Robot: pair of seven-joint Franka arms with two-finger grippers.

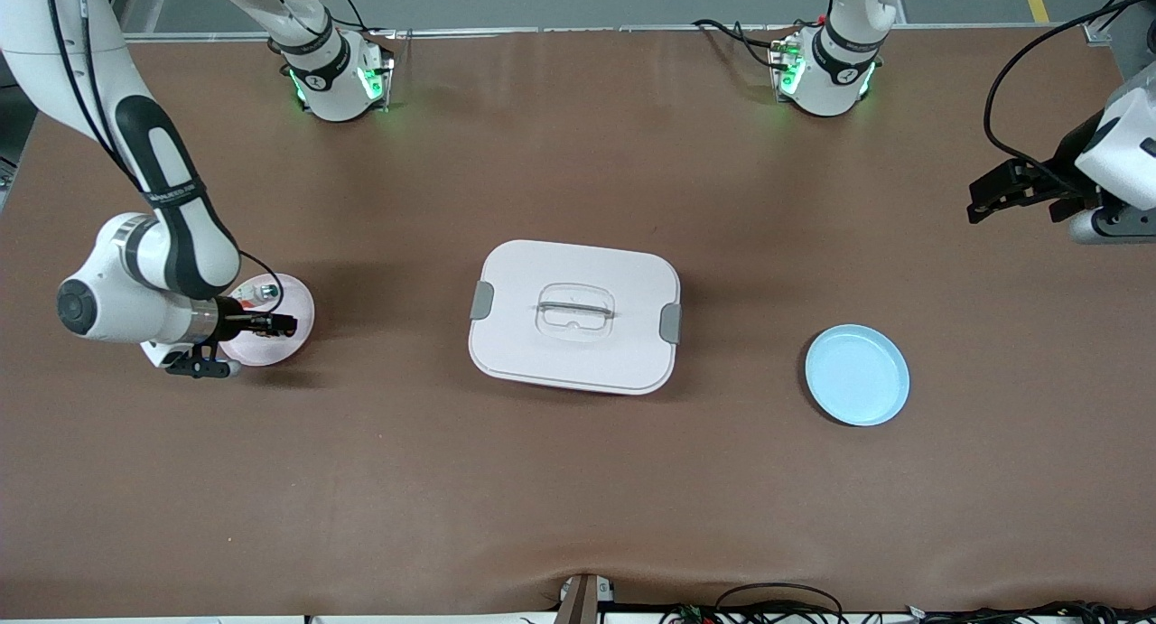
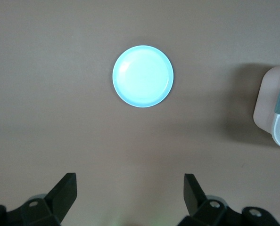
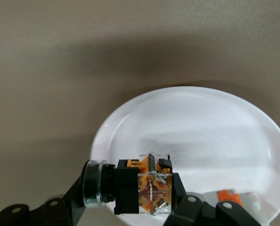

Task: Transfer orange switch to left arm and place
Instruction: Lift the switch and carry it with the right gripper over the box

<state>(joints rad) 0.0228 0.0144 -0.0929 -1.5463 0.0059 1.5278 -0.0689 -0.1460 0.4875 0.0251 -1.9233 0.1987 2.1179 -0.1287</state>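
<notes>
Arms: we count two, white with black joints, their bases along the edge of the desk (image 1: 560, 516) farthest from the front camera.
Plates: we count two, both round and smooth with a shallow raised rim; a pink plate (image 1: 293, 339) toward the right arm's end, a light blue plate (image 1: 856, 375) toward the left arm's end.
Box: one box (image 1: 575, 315), white, a rounded rectangle with a lid, grey clips on its two short sides and a recessed handle on top; it sits between the two plates, well apart from each.
Desk surface: one matte brown sheet, slightly wrinkled at the edge nearest the front camera.
Orange switch: one orange switch (image 3: 144, 186), a blocky black and orange body with a clear end face showing metal contacts, and a round dark collar with a metal ring at the other end.
Where it is: over the pink plate, in the right gripper.
Right gripper (image 1: 271, 324): fingers pinching the orange switch.
Other part: one small white-grey part (image 1: 257, 292) with a greenish tip lies on the pink plate.
Left gripper (image 1: 993, 200): waits over bare desk at the left arm's end, fingers (image 2: 64, 190) spread wide, nothing between them.
</notes>
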